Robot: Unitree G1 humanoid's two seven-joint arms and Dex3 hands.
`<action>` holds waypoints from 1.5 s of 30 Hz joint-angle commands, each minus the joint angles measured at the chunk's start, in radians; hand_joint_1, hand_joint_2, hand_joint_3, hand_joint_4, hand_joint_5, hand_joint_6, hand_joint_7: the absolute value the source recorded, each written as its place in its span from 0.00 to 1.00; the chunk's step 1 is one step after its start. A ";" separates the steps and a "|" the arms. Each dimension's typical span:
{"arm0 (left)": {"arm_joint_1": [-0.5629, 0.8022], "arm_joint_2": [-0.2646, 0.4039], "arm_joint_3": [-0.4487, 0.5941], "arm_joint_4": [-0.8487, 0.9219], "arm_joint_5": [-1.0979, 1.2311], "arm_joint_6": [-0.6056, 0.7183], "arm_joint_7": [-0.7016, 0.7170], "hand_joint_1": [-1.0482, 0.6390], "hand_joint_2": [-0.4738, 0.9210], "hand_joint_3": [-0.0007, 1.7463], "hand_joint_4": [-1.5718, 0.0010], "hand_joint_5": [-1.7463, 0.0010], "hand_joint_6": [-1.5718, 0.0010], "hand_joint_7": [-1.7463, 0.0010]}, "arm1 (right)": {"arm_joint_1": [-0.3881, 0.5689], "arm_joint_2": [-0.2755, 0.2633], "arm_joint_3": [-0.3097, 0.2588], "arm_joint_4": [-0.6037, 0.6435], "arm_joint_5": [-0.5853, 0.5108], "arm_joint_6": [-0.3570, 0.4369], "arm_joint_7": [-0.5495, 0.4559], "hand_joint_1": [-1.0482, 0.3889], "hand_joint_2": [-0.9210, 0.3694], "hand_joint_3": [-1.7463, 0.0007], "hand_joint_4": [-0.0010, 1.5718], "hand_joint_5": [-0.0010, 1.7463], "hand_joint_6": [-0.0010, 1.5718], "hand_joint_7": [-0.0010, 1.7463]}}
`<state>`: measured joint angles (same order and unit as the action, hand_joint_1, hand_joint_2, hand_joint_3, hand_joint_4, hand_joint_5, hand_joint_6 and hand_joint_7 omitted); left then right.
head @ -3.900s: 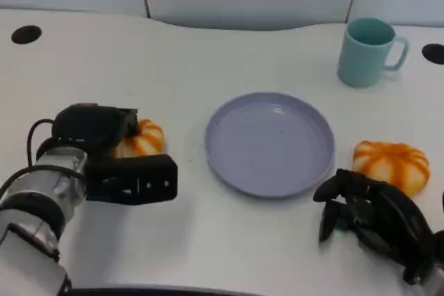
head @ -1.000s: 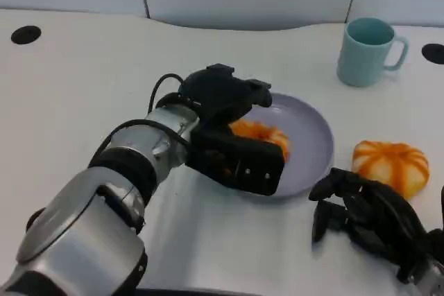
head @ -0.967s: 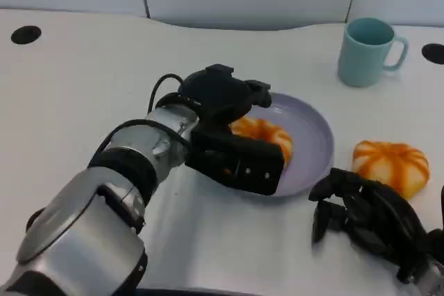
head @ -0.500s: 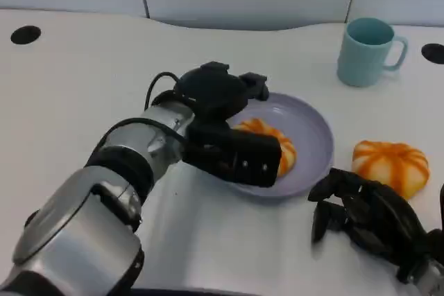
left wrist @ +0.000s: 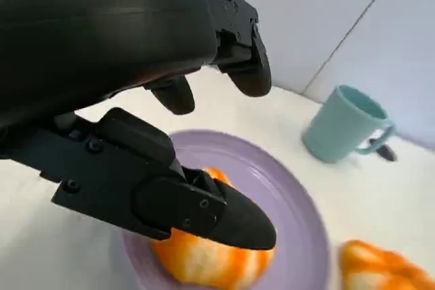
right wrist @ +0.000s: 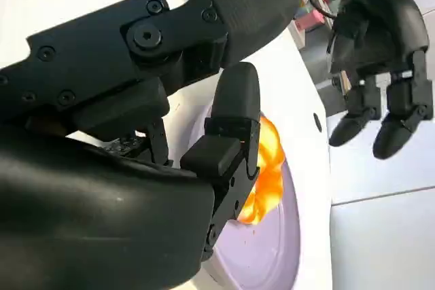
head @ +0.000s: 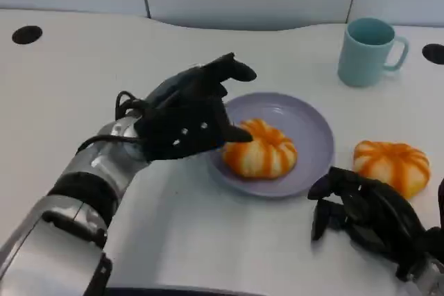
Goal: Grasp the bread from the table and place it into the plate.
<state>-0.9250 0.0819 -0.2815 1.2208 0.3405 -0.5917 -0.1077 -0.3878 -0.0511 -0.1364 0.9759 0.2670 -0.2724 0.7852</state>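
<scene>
The right hand (head: 371,223) rests on the table with fingers curled in, holding nothing. Just beyond it lies a second orange bun (head: 390,164). The left hand (head: 191,116) hovers with fingers spread, empty, beside the orange-striped bread (head: 260,149), which sits inside the lavender plate (head: 312,140). Farther off stands a teal mug (head: 368,52).

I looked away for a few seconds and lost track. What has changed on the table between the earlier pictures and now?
The left hand carried one bread from the table's left side to the plate, let it go there, and has opened and drawn back to the plate's left edge. The right hand, the second bread beside it and the mug stayed as they were.
</scene>
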 commanded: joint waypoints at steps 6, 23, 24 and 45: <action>0.133 -0.013 0.243 -0.108 -0.342 0.011 -0.320 0.08 1.00 0.04 0.98 0.41 0.83 0.70 | 0.036 -0.012 0.009 0.025 -0.027 0.021 -0.024 0.37 0.00 0.95 0.40 0.96 0.46 0.63; 0.461 -0.039 0.410 -0.469 -0.654 0.159 -0.574 0.15 1.00 0.05 0.77 0.49 0.68 0.84 | 0.021 -0.016 0.001 0.062 -0.030 0.009 -0.022 0.39 0.00 0.96 0.40 0.97 0.47 0.62; 0.485 -0.042 0.414 -0.495 -0.661 0.165 -0.565 0.16 1.00 0.05 0.76 0.49 0.68 0.84 | 0.022 -0.015 0.002 0.062 -0.033 -0.002 -0.027 0.39 0.00 0.96 0.41 0.97 0.47 0.62; 0.831 -0.081 0.462 -0.813 -0.772 0.294 -0.545 0.21 1.00 0.05 0.70 0.24 0.58 0.71 | 0.045 -0.017 0.010 0.024 -0.034 0.002 -0.031 0.38 0.00 0.95 0.41 0.94 0.48 0.60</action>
<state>-0.1277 -0.0030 0.1680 0.4281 -0.4095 -0.3029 -0.6564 -0.3874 -0.0544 -0.1260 0.9811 0.2433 -0.3005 0.7635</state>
